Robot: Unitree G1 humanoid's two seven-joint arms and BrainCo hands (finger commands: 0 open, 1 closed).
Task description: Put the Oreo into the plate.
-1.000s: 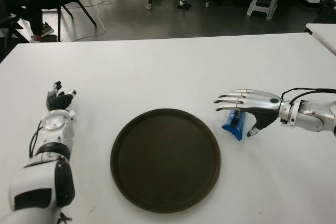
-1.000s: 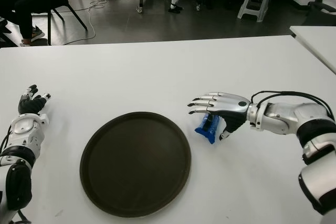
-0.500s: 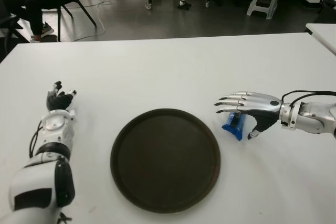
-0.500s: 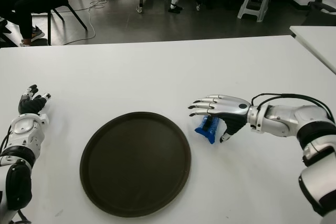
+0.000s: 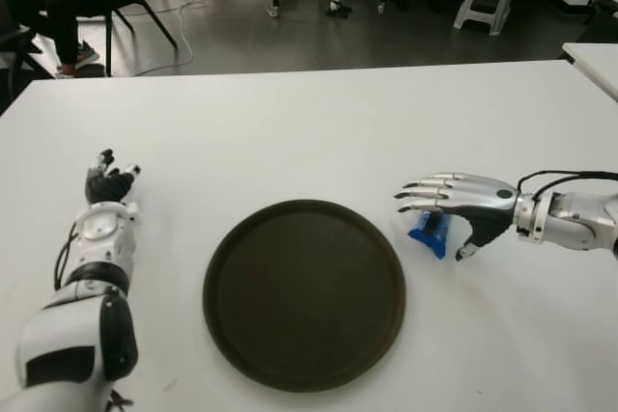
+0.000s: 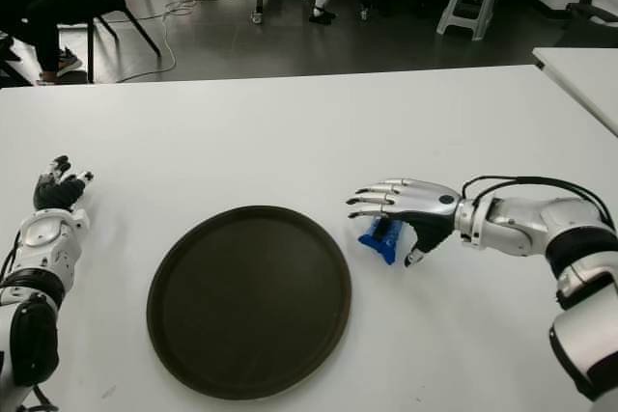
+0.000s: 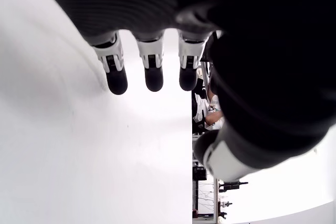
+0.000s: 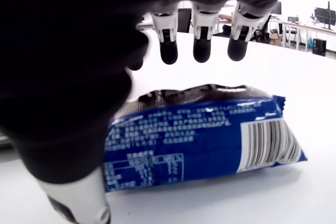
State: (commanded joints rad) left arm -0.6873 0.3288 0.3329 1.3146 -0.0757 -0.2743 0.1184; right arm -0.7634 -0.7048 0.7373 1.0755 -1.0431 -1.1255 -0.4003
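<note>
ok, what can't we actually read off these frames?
- Oreo pack: in the eye views the right hand covers most of it; no contact visible.
- Pack's near-left end: right wrist view, hidden behind the thumb.
- Left hand: left wrist view shows only three fingertips and the thumb; the dark palm blocks the rest.
- Plate: absent from the left wrist view, only a sliver of rim in the right.

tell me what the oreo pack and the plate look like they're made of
Oreo pack: thin glossy plastic film, judging by its crinkles, printed barcode and sheen; it lies on the table under the open right robot hand.
Plate: dark brown and matte with a raised rim, likely plastic or coated fibre; the look leaves it open.
</note>
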